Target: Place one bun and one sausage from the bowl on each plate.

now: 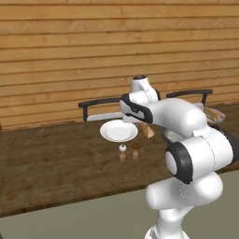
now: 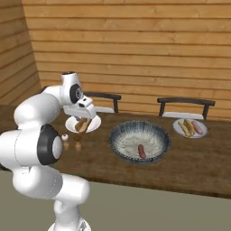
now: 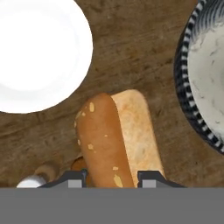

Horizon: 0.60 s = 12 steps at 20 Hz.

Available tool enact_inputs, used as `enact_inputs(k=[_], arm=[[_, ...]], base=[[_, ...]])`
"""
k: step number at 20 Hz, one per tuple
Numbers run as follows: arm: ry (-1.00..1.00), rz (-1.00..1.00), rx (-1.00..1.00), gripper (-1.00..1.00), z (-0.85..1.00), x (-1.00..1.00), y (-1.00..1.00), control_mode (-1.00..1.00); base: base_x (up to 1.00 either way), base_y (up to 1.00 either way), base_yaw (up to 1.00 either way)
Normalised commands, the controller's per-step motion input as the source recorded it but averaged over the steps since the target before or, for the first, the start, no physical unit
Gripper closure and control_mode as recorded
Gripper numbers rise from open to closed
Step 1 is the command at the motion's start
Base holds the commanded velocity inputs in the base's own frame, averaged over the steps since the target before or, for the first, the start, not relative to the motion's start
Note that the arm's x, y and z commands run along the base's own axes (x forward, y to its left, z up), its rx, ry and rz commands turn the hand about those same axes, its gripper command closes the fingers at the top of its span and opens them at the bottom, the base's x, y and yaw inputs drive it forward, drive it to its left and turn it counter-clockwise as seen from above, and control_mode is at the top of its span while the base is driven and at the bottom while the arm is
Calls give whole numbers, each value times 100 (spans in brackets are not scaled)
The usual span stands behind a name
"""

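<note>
My gripper (image 3: 111, 175) is shut on a golden split bun (image 3: 118, 140) and holds it above the wooden table. It hangs between the empty white plate (image 3: 35, 52) and the blue-grey patterned bowl (image 3: 186, 87). From the right base, the gripper (image 2: 82, 125) and bun (image 2: 81, 125) hang in front of that plate (image 2: 94, 127). The bowl (image 2: 118, 135) holds one sausage (image 2: 141, 151). A second white plate (image 2: 200, 133) at the right carries a bun and a sausage. From the left base, the bun (image 1: 149, 132) hangs just right of the empty plate (image 1: 118, 130).
Two small shakers (image 1: 122, 151) (image 1: 135, 150) stand on the table just in front of the empty plate, below the gripper. Two dark chairs (image 2: 104, 96) (image 2: 185, 102) stand behind the table against the wooden wall. The table's near edge (image 2: 135, 182) runs along the front.
</note>
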Motion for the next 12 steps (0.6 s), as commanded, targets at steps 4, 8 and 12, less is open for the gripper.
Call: enact_inputs(k=[4, 8, 12], arm=[[0, 0, 0, 100, 0, 0, 0, 100], [0, 0, 0, 100, 0, 32, 4, -100], [0, 1, -1, 100, 2, 62, 45, -100]], base=[[26, 6, 0], [0, 0, 0], [0, 0, 0]])
